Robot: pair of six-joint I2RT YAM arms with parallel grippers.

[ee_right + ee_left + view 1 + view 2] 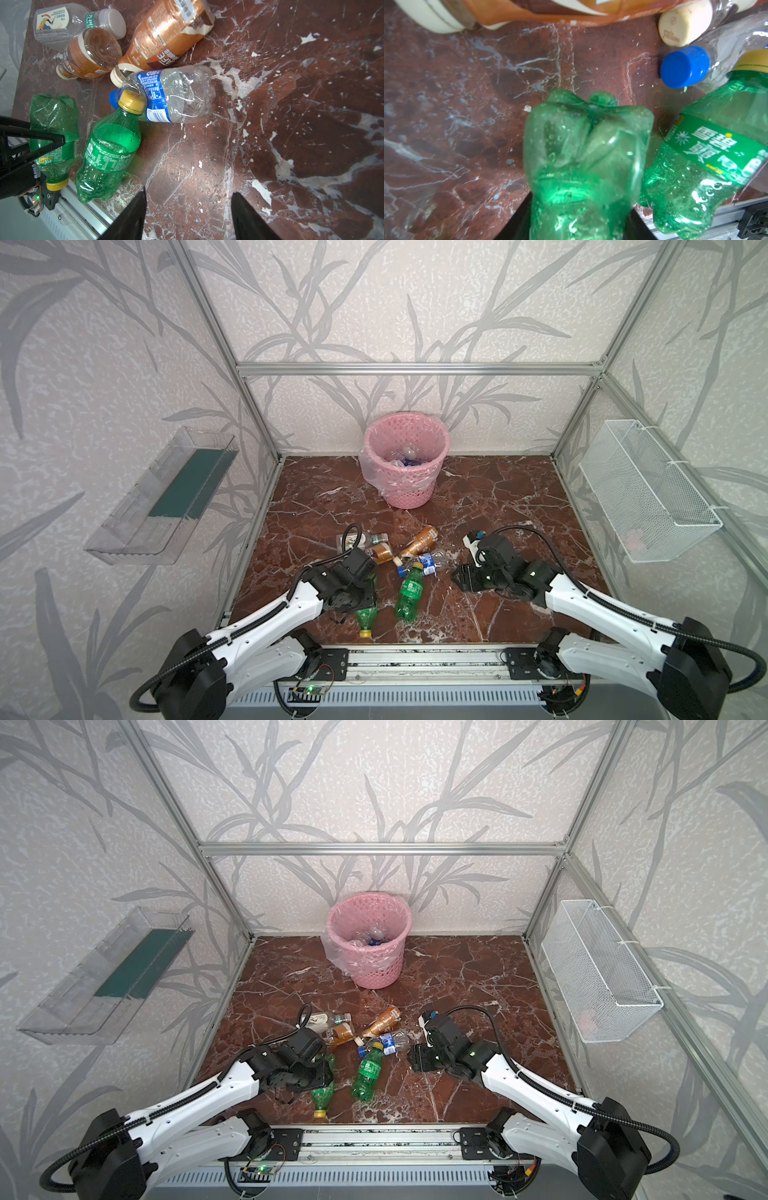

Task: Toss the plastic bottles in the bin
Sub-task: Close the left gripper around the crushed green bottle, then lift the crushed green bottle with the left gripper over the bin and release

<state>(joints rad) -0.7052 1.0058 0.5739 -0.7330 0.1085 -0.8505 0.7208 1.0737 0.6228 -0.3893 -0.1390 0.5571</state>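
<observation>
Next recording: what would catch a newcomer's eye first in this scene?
A round pink lattice plastic bin with a clear liner stands at the rear centre of the reddish marble tabletop, bottles inside. Nearer the arms lies a huddle of plastic bottles, and the left gripper has its jaws closed on a crumpled green plastic bottle.

This is a robotics lab test cell, not a lived-in room. An aluminium frame [415, 369] holds flat wallpaper panels [415, 302] around a marble-look desk [498, 506]. A left arm [257, 618] and a right arm [602, 605] are mounted on a metal rail [424, 668], with bare wiring and a circuit board [309, 689] below. A clear tray [162, 497] and a wire basket [648, 493] hang on the side panels.
</observation>
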